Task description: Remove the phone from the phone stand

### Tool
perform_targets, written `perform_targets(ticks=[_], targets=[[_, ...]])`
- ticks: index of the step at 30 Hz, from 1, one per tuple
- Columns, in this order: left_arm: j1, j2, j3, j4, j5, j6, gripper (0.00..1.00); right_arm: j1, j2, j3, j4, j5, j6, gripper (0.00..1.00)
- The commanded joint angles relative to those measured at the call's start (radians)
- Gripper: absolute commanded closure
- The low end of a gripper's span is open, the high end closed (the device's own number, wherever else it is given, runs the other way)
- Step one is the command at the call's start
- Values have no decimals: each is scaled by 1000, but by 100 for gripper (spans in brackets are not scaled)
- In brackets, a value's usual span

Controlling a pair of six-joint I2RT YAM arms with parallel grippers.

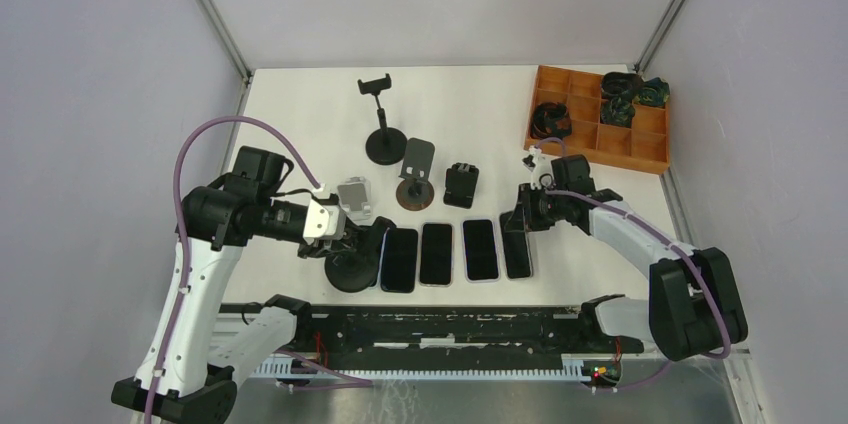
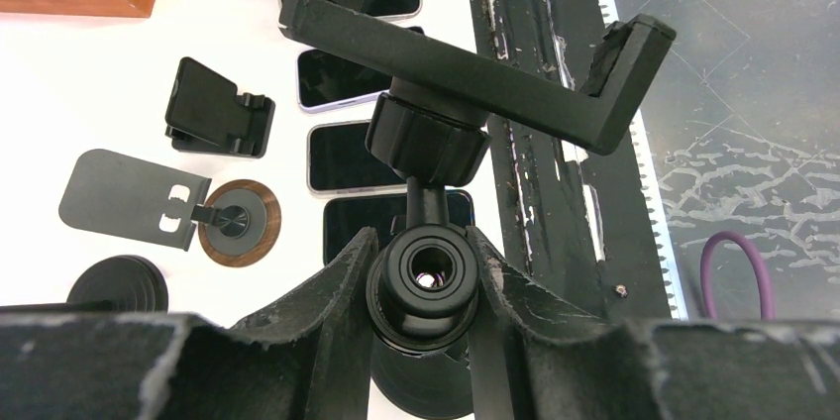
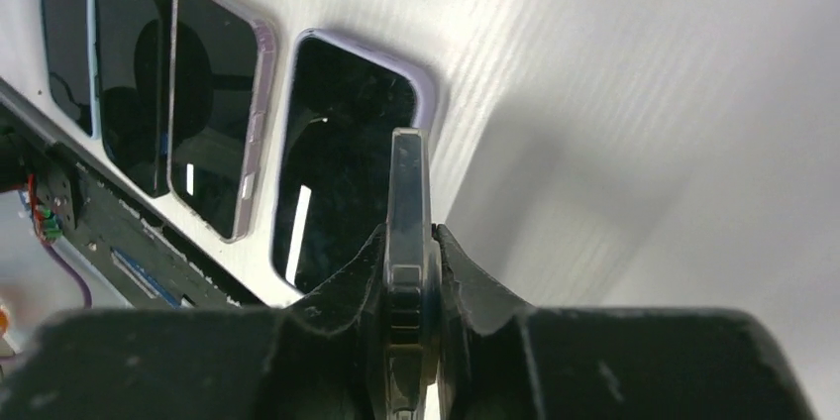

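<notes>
The main part of the job looked done. The phone stand [image 2: 446,73] filled the middle of my left wrist view, and its cradle [image 2: 614,63] was bare, with nothing between its two end hooks. The phone [image 3: 408,172] was out of it and in my right gripper [image 3: 409,242], low in the centre of the right wrist view.

As I judged it, what remained was to lay the phone flat and let go. In the overhead view it sat at the right end of the row of phones [image 1: 436,254] in the lower middle of the frame, just beside the lavender-cased phone [image 3: 347,162]. I could not tell whether its far end was touching the table [image 1: 300,114].

My right fingers were close together, clamped on the phone's two faces. It stood edge-on between them and pointed away from the wrist.

My left gripper [image 2: 424,260], at the lower centre of its own view, was partly closed around the stand's neck at the ball joint below the cradle. One finger pressed on each side, and that steadied the stand at the left end of the row.
</notes>
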Motion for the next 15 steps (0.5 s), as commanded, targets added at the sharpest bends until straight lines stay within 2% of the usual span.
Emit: perform_targets(ticks=[1,4,10,13,15], targets=[[-5,-13,53,23,75,38,98,-28,-5,-28,93,111,-7,73],[-5,-11,55,23,78,38,98,-28,-19,-28,99,168,-4,62],[-5,0,85,24,106,6,98,-32,-143,-9,90,327,16,31],[-5,1,84,23,109,9,98,-31,-200,53,45,361,27,29],[-5,2,78,23,110,10,98,-32,-249,89,61,295,45,28]])
